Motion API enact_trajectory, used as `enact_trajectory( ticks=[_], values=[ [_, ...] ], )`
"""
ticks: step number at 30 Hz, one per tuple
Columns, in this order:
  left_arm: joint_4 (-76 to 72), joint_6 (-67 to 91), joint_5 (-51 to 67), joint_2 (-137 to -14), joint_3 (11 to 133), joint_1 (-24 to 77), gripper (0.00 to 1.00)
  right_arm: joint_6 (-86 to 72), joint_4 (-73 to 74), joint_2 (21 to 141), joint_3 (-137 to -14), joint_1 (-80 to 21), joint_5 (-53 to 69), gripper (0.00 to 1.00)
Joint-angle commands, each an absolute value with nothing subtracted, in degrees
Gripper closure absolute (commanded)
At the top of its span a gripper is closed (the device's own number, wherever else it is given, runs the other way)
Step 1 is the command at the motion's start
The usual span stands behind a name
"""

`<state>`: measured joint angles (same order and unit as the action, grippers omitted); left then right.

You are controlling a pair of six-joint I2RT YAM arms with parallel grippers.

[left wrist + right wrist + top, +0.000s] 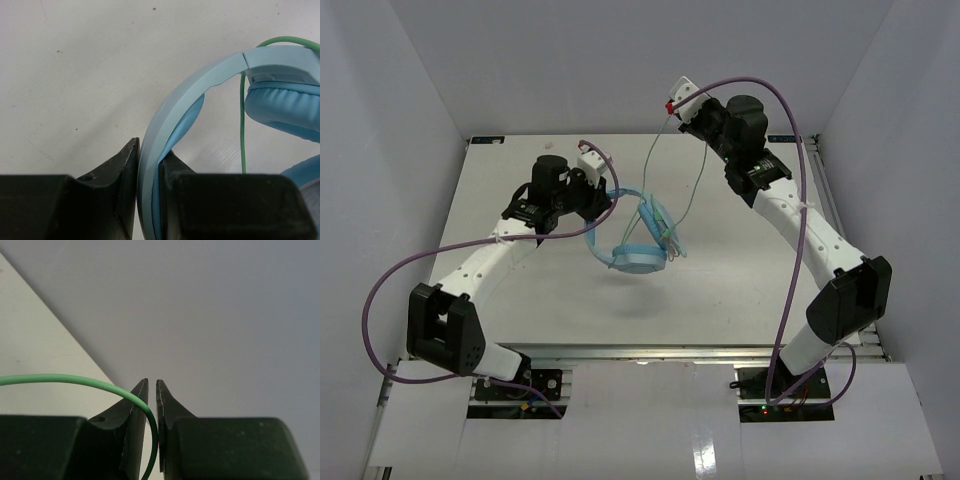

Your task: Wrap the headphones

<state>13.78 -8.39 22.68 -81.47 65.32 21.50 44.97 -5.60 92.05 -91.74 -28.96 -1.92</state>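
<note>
Tabletop (520, 310) fills most of the top view, white, with the left arm (490, 260) reaching in from 7 o'clock and the right arm (800, 230) rising from 5 o'clock toward the far edge at 1 o'clock. At the middle hang the headphones (638, 262), apparently lifted off the surface, since their shadow falls apart from them at 6 o'clock. The left end effector (150, 150) is clamped on the light blue headband (200, 80), one jaw on each face, at 10 o'clock of the earcup (285, 107). The thin green cable (648, 160) climbs from the headphones to the right end effector (152, 385), whose jaws stand almost together with the cable (65, 379) running down between them, pinched as far as the wrist view shows. A second strand drops loosely from near that arm's wrist back toward the headphones. A few pale strands cross the band at 3 o'clock; whether they are full turns is too fine to tell. The step in hand looks like winding. The next move calls for the right arm to carry the cable down and around the band under light tension while the left holds the frame steady.
</note>
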Motion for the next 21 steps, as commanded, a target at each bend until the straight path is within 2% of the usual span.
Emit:
enact_trajectory(
  ticks=[1, 10, 21],
  values=[
    [12.44, -6.14, 29.07, -76.42, 68.10, 21.45, 1.00, 29.45, -2.01, 94.18, -93.25, -25.25, 14.13, 0.83],
    [12.73, -4.50, 33.34, -74.11, 71.44, 21.45, 1.00, 15.57, -1.05, 99.77, -92.62, -20.28, 25.49, 0.85],
    [11.20, -0.84, 36.20, -72.79, 73.80, 21.45, 1.00, 9.31, -0.81, 105.43, -91.93, -16.37, 34.24, 0.87]
  ],
)
